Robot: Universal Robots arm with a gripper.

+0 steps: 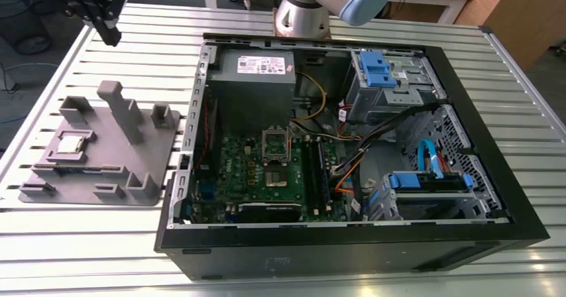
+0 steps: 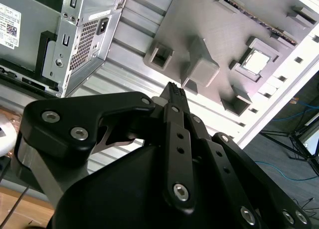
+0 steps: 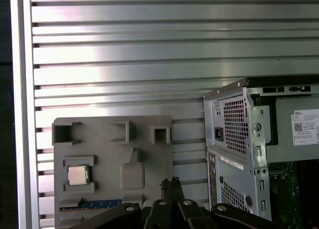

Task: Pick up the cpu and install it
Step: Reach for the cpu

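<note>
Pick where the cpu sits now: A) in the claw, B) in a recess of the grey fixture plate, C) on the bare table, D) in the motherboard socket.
B: the cpu lies in a recess of the grey fixture plate, outside the computer case.

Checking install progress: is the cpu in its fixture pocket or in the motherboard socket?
In its pocket: the cpu lies flat in the grey fixture, outside the computer case.
</note>
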